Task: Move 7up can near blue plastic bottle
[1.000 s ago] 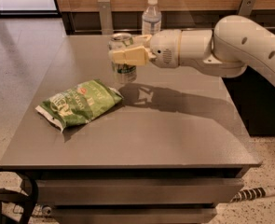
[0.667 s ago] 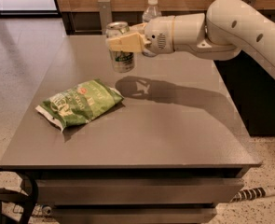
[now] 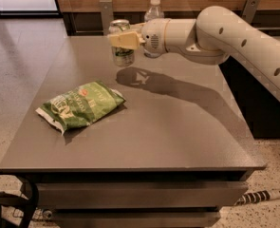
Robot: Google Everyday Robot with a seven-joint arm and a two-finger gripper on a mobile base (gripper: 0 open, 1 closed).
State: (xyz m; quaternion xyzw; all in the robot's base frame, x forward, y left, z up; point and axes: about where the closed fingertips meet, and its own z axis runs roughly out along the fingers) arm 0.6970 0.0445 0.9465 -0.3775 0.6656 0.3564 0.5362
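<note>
The 7up can (image 3: 122, 55) is a small silver can with green marks, held in the air above the far part of the grey table (image 3: 177, 127). My gripper (image 3: 124, 40) is shut on the can around its upper half, its cream fingers (image 3: 115, 39) across the can's side. The blue plastic bottle (image 3: 154, 9) stands at the table's far edge, just right of the can; only its white cap and clear neck show above my arm, which hides the rest.
A green crinkled snack bag (image 3: 80, 105) lies on the table's left half. My arm (image 3: 234, 39) reaches in from the right over the far right of the table. A wooden wall runs behind the table. Tiled floor lies to the left.
My gripper has carried the can away from the camera, closer to the bottle. The snack bag has not moved.
</note>
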